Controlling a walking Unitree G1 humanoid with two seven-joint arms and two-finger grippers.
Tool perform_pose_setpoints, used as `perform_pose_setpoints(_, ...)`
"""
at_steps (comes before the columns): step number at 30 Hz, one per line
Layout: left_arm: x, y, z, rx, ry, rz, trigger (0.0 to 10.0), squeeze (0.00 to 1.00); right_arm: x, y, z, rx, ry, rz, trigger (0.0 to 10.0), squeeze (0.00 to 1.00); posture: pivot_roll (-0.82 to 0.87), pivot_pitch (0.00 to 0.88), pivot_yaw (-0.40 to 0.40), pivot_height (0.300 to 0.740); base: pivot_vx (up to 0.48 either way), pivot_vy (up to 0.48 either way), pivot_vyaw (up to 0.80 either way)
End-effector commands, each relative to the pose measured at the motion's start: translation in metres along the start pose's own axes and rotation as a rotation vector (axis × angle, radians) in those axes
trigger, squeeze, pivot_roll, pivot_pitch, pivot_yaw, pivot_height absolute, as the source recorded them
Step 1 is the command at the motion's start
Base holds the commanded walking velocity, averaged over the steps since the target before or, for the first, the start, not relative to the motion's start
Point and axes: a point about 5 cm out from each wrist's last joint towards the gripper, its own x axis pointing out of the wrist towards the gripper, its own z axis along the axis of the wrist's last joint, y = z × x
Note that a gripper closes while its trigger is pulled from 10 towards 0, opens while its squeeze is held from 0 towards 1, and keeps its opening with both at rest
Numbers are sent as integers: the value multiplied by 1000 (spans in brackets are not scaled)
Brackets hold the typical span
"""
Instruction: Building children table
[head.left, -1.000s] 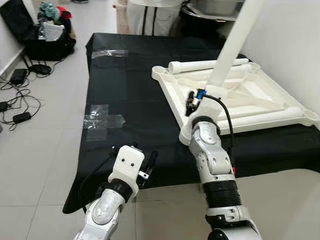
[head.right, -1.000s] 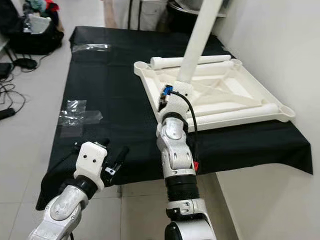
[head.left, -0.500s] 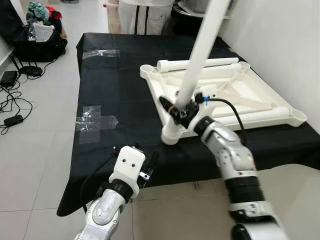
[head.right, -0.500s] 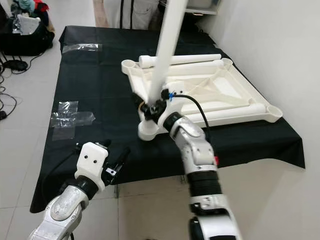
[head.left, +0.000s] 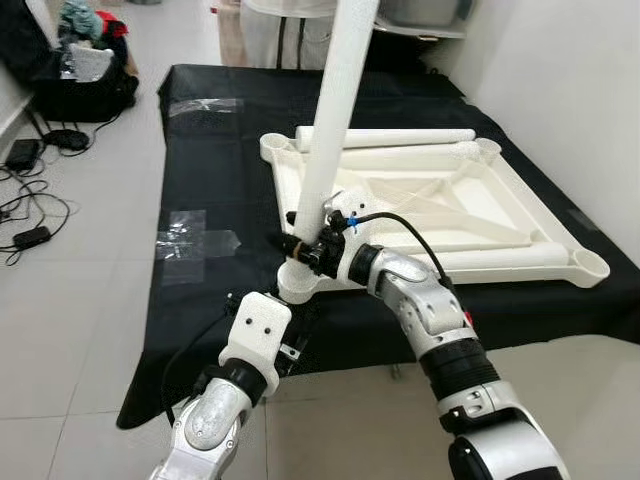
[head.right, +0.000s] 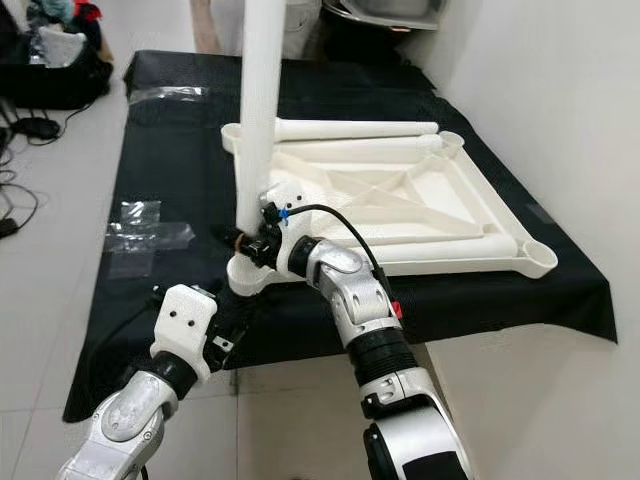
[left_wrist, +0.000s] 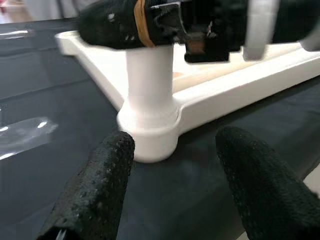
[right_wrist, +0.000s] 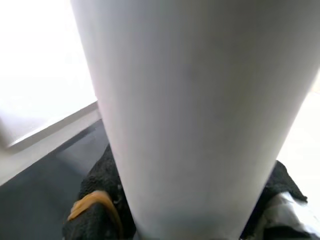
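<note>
The white table top (head.left: 430, 205) lies upside down on the black-covered table (head.left: 220, 160). One white leg (head.left: 330, 110) stands upright in the near-left corner socket (head.left: 298, 286). My right gripper (head.left: 306, 246) is shut on this leg just above the socket; in the right wrist view the leg (right_wrist: 195, 110) sits between black fingers (right_wrist: 100, 200). My left gripper (left_wrist: 176, 139) is open, low at the table's front edge, its fingers (left_wrist: 105, 185) pointing at the socket (left_wrist: 150, 130) without touching it. Three more legs (head.left: 385, 137) lie on the table top.
Clear tape pieces (head.left: 190, 235) stick to the cloth on the left. A black bag (head.left: 80, 70) and cables (head.left: 30, 200) lie on the tiled floor at far left. A person (head.left: 290, 25) stands at the table's far end. A white wall (head.left: 570, 90) runs along the right.
My right gripper has tilted the leg at the near-left corner, where it now stands more upright. The left arm has stayed put; the camera shifted slightly.
</note>
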Motion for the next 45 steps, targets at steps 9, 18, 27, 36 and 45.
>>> perform_pose_setpoints(9, 0, -4, -3, -9, 5, -12, 10000, 0, -45, -56, -17, 77, 35, -853, 0, 0, 73, 140, -138, 740, 0, 0, 0)
perform_pose_setpoints(18, 0, -5, -3, -11, 7, -19, 10000, 0, -42, -40, -25, 111, 41, -885, 10000, 0, 72, 137, -138, 740, 0, 0, 0)
perform_pose_setpoints(27, -1, -5, -3, -11, 6, -18, 10000, 0, -16, -17, -15, 195, -15, -488, 10000, 0, 72, 132, -140, 740, 0, 0, 0)
perform_pose_setpoints(36, -1, -6, -2, -13, 4, -20, 10000, 0, -25, -9, -4, 191, -18, -18, 10000, 0, 71, 138, -136, 740, 0, 0, 0)
perform_pose_setpoints(45, -1, -5, -1, -12, 2, -21, 10000, 0, -38, 6, -2, 66, 33, 392, 10000, 0, 77, 149, -137, 740, 0, 0, 0)
